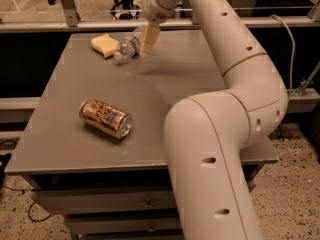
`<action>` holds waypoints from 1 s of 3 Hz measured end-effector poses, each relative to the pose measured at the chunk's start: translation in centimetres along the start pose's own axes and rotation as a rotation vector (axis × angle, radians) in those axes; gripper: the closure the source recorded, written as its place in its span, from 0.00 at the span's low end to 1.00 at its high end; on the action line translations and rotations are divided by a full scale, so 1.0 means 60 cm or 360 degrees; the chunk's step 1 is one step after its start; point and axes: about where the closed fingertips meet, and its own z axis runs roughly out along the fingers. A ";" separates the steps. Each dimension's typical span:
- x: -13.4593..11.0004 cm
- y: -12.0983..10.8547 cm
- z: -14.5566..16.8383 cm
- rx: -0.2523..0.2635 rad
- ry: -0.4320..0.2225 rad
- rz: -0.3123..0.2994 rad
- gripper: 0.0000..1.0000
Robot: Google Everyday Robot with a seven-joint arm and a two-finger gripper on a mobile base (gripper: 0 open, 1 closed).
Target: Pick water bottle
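The water bottle [128, 46] is clear plastic and lies on its side at the back of the grey table [175, 84], its cap end pointing front-left. My gripper [142, 29] hangs over the bottle's far right end. One yellowish finger [150, 38] reaches down above the bottle, and the other shows higher up and apart from it. The gripper is open and holds nothing.
A yellow sponge [104, 44] lies just left of the bottle, touching or nearly touching it. A gold-orange drink can [106, 118] lies on its side at the front left. My white arm [225, 134] fills the right side. A rail runs behind the table.
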 end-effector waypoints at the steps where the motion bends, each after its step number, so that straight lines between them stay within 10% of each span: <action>1: 0.004 -0.009 0.030 0.0015 0.0106 0.0074 0.00; 3: -0.006 0.000 0.070 -0.0026 0.0198 0.0142 0.00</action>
